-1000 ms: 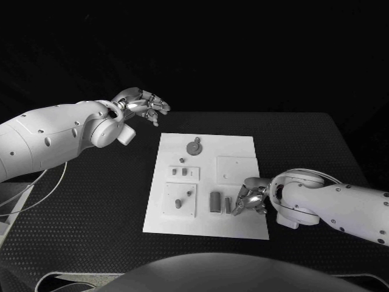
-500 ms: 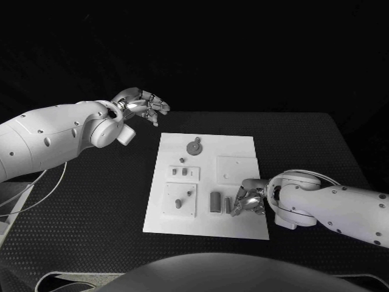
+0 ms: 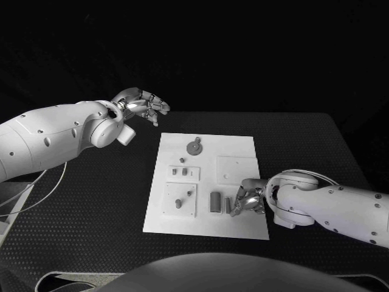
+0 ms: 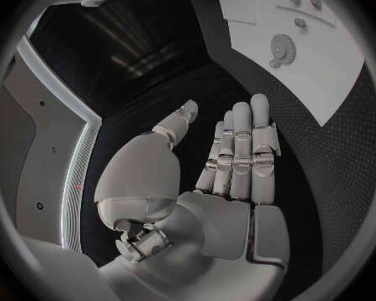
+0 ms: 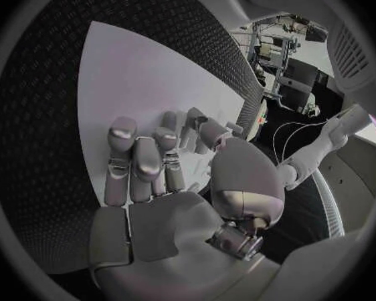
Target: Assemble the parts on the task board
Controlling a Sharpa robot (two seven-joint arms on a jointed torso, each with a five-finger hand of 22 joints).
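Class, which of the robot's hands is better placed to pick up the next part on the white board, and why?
Probably the right hand: it hovers over the board beside the grey part lying flat. The left hand is raised beyond the board's far corner.

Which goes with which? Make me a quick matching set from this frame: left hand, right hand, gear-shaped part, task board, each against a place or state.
1 left hand
2 right hand
3 gear-shaped part
4 task board

a flat in the middle of the black table
b low over the board's near right area
c raised beyond the board's far left corner, fingers apart, holding nothing
d on the board near its far edge

Pairs: 1-c, 2-b, 3-d, 4-a
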